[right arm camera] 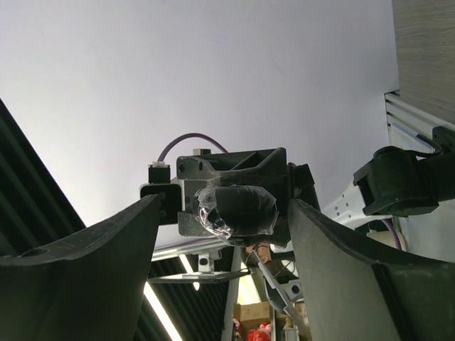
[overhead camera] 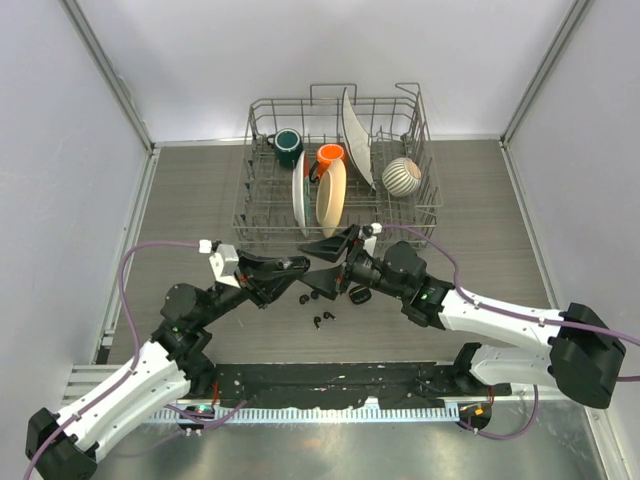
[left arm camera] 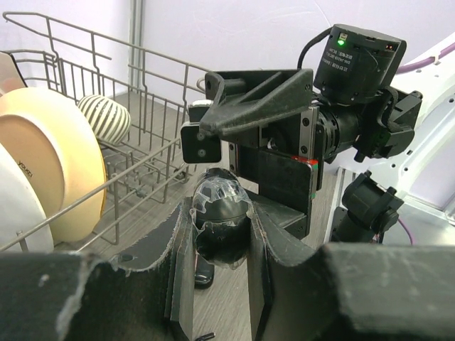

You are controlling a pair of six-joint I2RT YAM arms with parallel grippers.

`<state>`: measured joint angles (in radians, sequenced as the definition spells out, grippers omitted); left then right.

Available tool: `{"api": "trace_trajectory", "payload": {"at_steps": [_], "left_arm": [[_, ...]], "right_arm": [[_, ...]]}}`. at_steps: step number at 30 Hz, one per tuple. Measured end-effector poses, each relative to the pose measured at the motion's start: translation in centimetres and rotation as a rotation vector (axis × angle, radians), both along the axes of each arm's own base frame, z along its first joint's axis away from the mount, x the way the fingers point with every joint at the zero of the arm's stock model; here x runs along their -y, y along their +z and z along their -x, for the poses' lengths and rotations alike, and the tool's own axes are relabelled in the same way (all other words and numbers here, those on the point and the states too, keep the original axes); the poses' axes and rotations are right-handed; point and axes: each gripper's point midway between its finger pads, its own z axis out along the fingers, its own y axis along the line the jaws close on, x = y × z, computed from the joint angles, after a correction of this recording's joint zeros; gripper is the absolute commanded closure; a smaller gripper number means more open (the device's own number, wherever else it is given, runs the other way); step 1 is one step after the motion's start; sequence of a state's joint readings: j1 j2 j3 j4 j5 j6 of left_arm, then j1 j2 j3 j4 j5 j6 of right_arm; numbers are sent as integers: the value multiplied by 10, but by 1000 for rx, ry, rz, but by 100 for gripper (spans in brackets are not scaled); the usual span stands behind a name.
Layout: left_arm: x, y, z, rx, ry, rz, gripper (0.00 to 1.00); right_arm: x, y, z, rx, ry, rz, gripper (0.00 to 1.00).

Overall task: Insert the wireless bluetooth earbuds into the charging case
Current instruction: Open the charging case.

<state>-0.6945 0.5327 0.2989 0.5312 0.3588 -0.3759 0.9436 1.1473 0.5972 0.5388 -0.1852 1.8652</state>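
Note:
My left gripper (overhead camera: 303, 268) (left arm camera: 222, 238) is shut on a glossy black oval case (left arm camera: 222, 213) wrapped in clear tape and holds it above the table. My right gripper (overhead camera: 323, 265) (right arm camera: 224, 206) is open and faces it. Its two fingers stand on either side of the case (right arm camera: 238, 209) without touching it. Tiny black earbuds (overhead camera: 322, 320) lie on the table just below the grippers, and another small black piece (overhead camera: 305, 298) lies near them. One earbud (left arm camera: 205, 335) shows at the bottom edge of the left wrist view. I cannot tell whether the case's lid is open.
A wire dish rack (overhead camera: 262, 215) stands right behind the grippers with plates, a green mug (overhead camera: 289, 146), an orange cup (overhead camera: 331, 154) and a striped ball (overhead camera: 402, 176). Another glossy black oval object (overhead camera: 360, 294) (left arm camera: 202, 273) lies on the table under the right gripper.

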Motion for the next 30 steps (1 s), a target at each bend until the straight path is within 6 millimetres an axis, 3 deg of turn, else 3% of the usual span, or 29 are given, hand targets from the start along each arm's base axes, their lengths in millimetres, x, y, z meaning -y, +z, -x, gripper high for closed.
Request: {"api": "trace_trajectory", "payload": {"at_steps": [5,8,9,12,18,20,21,23,24,26,27,30], "left_arm": [[1,-1,-2,10,5,-7,95],[0,2,-4,19,13,-2,92],[0,3,-4,22,16,1,88],[-1,7,-5,30,23,12,84],[-2,5,-6,15,29,10,77],[-1,4,-5,7,27,8,83],[-1,4,-5,2,26,8,92],[-1,3,-5,-5,24,11,100],[-1,3,-5,-6,23,12,100],[-1,4,-4,-8,21,14,100],[-1,4,-4,-7,20,15,100],[-1,6,-3,-14,20,27,100]], "right_arm": [[-11,4,5,-6,27,-23,46],[-15,4,8,-13,39,-32,71],[-15,5,8,-10,38,-40,84],[-15,9,8,-2,33,-53,99],[-15,7,7,27,21,-31,99],[-14,6,7,42,17,-17,99],[-14,6,7,49,14,-8,99],[-13,6,7,60,11,1,86],[-13,6,7,64,10,3,67],[-13,6,8,73,10,6,50],[-13,7,8,79,9,8,35],[-10,7,9,120,5,26,17]]}}
